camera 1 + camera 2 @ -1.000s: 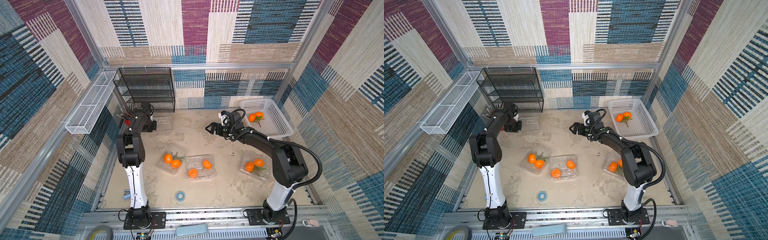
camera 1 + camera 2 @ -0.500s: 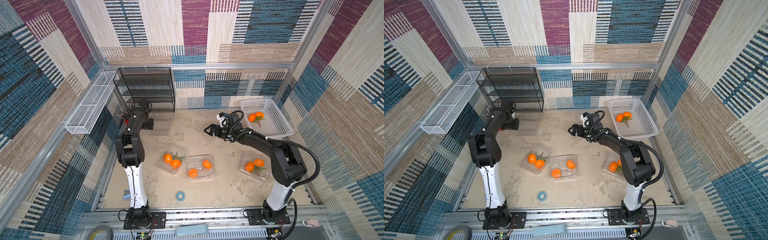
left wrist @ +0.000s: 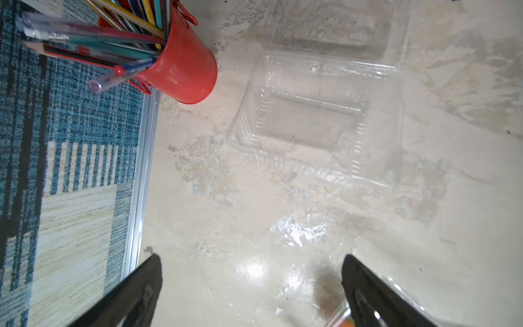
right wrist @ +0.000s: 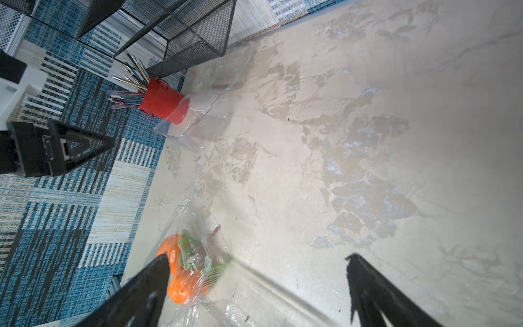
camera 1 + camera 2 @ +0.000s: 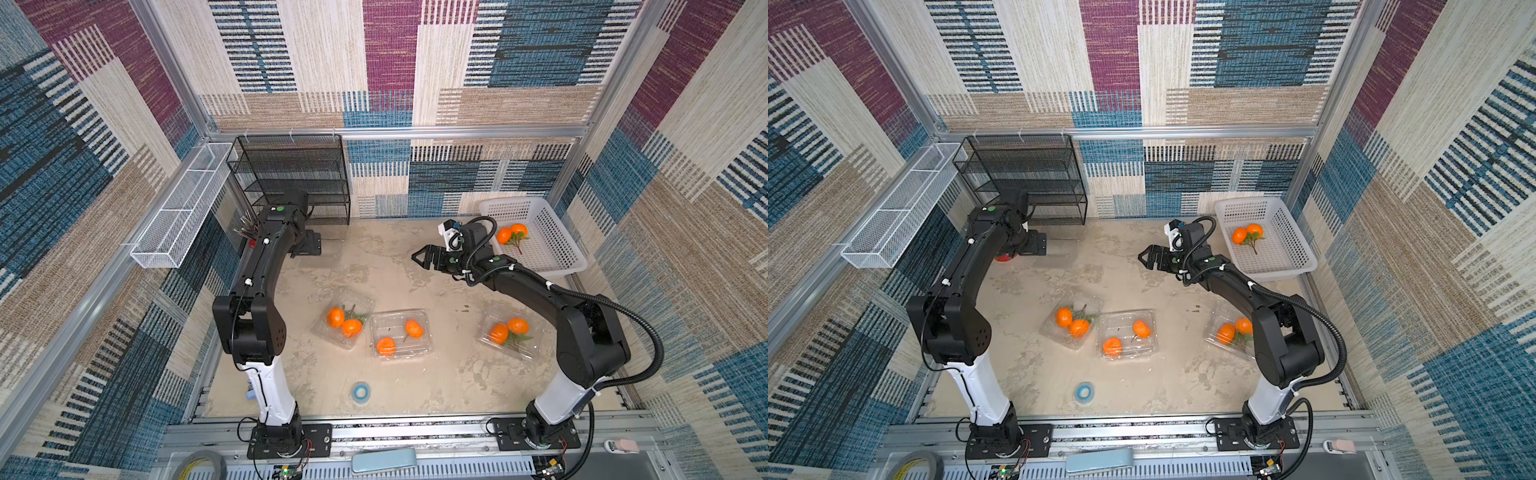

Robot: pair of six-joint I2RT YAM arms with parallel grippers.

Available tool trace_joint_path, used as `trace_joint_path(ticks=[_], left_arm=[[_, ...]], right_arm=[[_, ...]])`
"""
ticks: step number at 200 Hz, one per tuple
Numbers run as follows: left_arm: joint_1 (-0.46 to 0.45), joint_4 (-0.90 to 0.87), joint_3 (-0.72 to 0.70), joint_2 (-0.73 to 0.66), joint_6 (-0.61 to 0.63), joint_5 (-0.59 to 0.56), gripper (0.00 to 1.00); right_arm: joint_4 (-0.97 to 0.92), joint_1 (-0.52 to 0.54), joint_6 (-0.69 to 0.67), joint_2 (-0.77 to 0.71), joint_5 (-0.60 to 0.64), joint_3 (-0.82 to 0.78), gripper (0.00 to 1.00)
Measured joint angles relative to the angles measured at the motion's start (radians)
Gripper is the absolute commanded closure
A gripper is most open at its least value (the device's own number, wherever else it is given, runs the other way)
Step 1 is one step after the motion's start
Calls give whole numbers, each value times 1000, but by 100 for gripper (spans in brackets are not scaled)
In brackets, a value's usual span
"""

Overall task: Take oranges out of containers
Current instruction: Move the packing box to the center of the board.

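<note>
Three containers (image 5: 401,334) mid-table held six oranges (image 5: 351,327); two lay in the white basket (image 5: 552,239) — likely unloaded. The left gripper (image 3: 251,257) gaped wide near the empty container (image 3: 311,119) parked at the back; the right gripper (image 4: 257,256), also wide, held nothing.

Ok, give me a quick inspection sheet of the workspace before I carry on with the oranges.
Surface: beige blotchy table, glare in places.
Job's things: left container, middle container and right container hold two oranges each; an empty container lies near the red pencil cup; one orange pair lies in the white basket.
Clutter: blue tape roll; the pencil cup.
Grippers: left end effector open, above bare table near the empty container; right end effector open, holding nothing.
Cables: black corrugated hose loops off the right arm, clear of the containers.
Surroundings: black mesh rack, white wire trough, woven patterned walls.
</note>
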Motion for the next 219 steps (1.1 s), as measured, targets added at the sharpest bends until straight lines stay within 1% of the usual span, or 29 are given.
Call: trace_joint_path(ticks=[19, 37, 54, 62, 96, 117, 141, 162, 182, 219], left_arm=[[-59, -3, -118, -86, -60, 57, 1], [-146, -4, -225, -159, -117, 117, 1], [-247, 21, -340, -233, -177, 230, 1], [-280, 41, -396, -270, -209, 279, 1], [-327, 167, -634, -430, -371, 433, 1], [-338, 256, -750, -495, -450, 510, 1], [-350, 363, -851, -516, -524, 584, 1], [-393, 451, -920, -519, -583, 637, 1], [-429, 528, -964, -516, -625, 660, 1], [-448, 615, -996, -471, -673, 672, 1]], right_arm=[[-19, 6, -13, -37, 11, -51, 2], [-28, 12, -25, -77, 26, -107, 2], [-42, 22, -28, -115, 34, -167, 2], [-45, 29, -28, -132, 39, -192, 2], [-40, 85, -2, -188, 40, -293, 2], [-26, 138, 29, -203, 40, -348, 2], [11, 183, 71, -222, 40, -407, 2], [35, 210, 103, -235, 43, -455, 2], [60, 223, 125, -252, 47, -488, 2], [95, 227, 151, -264, 47, -521, 2]])
